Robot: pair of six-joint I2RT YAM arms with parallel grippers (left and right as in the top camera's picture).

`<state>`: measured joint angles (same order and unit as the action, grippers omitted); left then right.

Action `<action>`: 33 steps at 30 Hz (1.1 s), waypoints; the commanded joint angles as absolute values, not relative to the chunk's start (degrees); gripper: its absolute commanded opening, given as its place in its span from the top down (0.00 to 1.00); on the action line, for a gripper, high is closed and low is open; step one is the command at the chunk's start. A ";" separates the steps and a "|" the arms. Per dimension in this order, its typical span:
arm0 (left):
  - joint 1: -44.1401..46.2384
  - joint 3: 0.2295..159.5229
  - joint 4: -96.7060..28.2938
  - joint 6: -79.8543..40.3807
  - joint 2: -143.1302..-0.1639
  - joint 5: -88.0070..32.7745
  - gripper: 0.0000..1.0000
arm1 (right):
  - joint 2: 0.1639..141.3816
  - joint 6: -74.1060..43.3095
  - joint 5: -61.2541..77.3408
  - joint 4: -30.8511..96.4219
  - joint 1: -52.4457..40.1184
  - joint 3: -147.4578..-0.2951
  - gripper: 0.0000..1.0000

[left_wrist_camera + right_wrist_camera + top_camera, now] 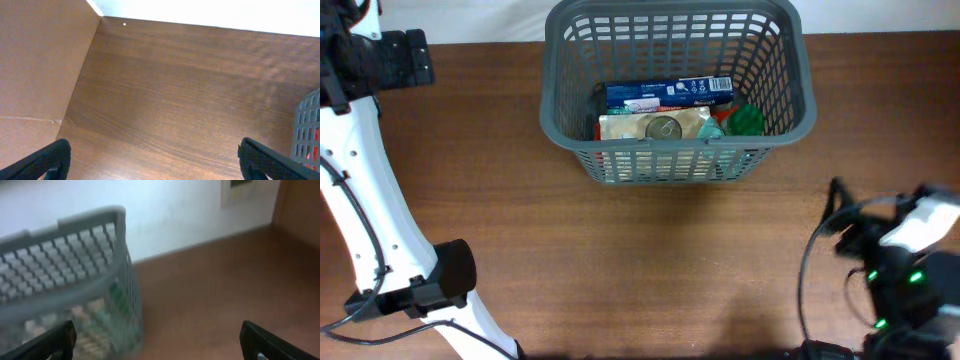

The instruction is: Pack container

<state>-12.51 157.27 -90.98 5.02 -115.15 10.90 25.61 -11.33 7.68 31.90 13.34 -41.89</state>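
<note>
The container [675, 160] is a large grey lattice basket at the table's far centre. Inside lie a blue box [668, 93], a tan pouch [650, 128] and a green packet [748, 119]. My left gripper [412, 57] is at the far left of the table, well apart from the basket. In the left wrist view it [160, 165] is open and empty over bare wood, with the basket's edge [307, 130] at the right. My right gripper [840, 215] is at the front right. In the blurred right wrist view it [160, 342] is open and empty, with the basket [65, 255] ahead on the left.
A brown cardboard wall [35, 75] stands along the table's left side. A white wall [175, 215] runs behind the table. The wooden table [650, 270] stretches in front of the basket. The white left arm [365, 200] runs down the left edge.
</note>
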 commanded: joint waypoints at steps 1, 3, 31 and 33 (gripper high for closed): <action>-12.82 157.10 -90.98 4.51 -115.39 10.26 0.01 | 18.33 -10.83 6.57 31.09 11.29 -34.65 0.01; -12.80 157.10 -90.98 4.51 -115.39 10.26 0.01 | 14.02 -10.83 5.85 30.98 9.82 -29.65 0.01; -12.82 157.10 -90.98 4.51 -115.39 10.26 0.01 | 0.19 -10.81 4.21 28.05 0.05 -7.90 0.01; -12.82 157.10 -90.98 4.51 -115.39 10.26 0.01 | 0.21 -10.81 4.23 28.08 0.05 -7.90 0.01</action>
<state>-12.51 157.27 -90.98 5.04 -115.15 10.85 0.89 -11.31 5.34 28.23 0.58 -8.34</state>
